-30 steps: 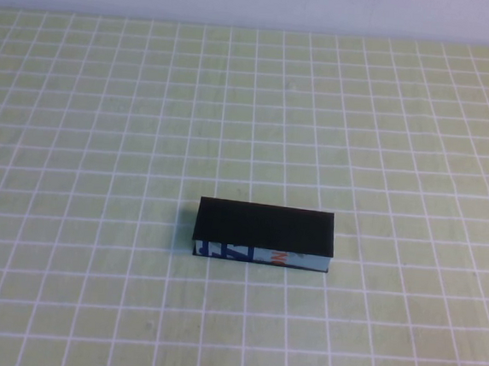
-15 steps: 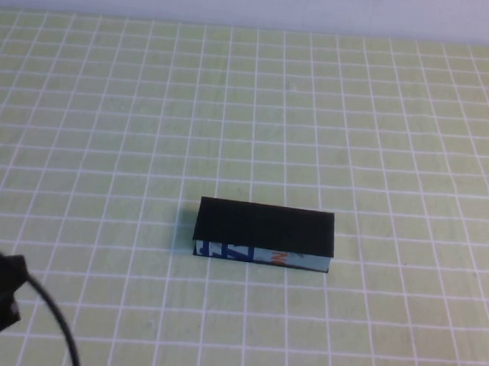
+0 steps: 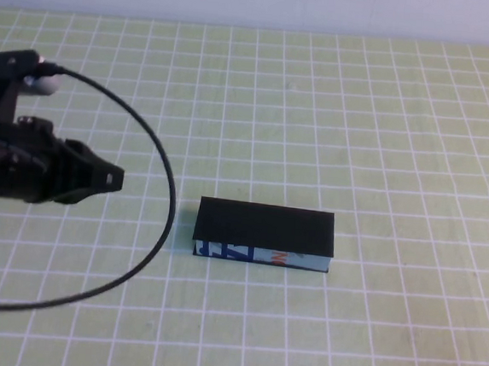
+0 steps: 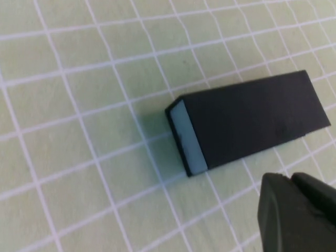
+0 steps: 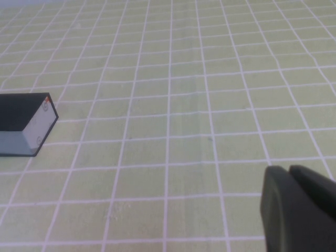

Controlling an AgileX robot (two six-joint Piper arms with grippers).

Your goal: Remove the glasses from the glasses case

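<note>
The glasses case lies shut near the middle of the table, its black lid on top and its blue-and-orange printed side facing me. It also shows in the left wrist view and in the right wrist view. The glasses are hidden. My left gripper is shut and empty, to the left of the case and pointing at it, with a gap between them; it also shows in the left wrist view. My right gripper is shut and empty, over bare table well to the right of the case, and is out of the high view.
The table is covered by a light green cloth with a white grid. A black cable loops from the left arm down past the case's left end to the front left. A pale wall runs along the far edge.
My left arm has come in from the front left corner and moved away from me and right toward the case's left end. The case has not moved.
</note>
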